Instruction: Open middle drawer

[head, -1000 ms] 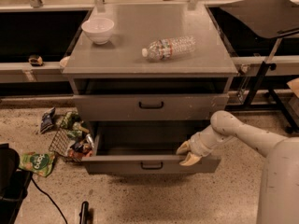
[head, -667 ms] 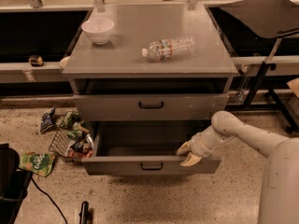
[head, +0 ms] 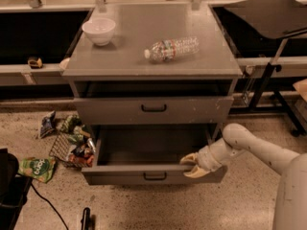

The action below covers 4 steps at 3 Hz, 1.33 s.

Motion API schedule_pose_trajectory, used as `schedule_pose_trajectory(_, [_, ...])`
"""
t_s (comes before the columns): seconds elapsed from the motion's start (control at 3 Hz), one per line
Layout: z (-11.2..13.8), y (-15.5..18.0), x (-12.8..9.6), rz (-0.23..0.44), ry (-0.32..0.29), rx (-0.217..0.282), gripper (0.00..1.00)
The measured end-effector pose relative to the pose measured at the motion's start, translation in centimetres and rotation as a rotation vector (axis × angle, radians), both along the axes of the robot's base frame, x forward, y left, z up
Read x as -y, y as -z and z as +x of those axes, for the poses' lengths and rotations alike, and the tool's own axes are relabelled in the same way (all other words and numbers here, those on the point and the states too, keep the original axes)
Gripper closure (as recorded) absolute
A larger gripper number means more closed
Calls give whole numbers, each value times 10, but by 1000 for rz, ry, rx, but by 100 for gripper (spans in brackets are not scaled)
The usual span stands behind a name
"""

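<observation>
Snack packets (head: 72, 137) litter the floor just beside the left corner of the middle drawer (head: 120, 175), which stands pulled well out. A jolt could roll the 1 bottle (head: 171, 48) off the desk (head: 120, 63). At the drawer's right, the gripper (head: 194, 165) has its fingers (head: 190, 158) narrowly astride the front rim, apparently pinching it, and they may slip.

Lab-like workroom, grey drawer cabinet (head: 196, 110), speckled floor (head: 192, 210), long benches (head: 19, 74) behind, jaws at the open drawer's (head: 120, 175) front rim.
</observation>
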State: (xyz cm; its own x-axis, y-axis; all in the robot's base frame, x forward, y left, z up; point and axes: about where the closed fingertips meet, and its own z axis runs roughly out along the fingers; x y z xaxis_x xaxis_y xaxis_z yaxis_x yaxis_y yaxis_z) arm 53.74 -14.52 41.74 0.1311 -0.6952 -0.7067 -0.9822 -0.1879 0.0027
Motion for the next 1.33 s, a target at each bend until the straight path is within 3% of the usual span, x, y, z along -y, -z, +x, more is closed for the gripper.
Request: schedule_pose_trajectory(1.33, [-7, -3, -3, 47, -33, -37, 100])
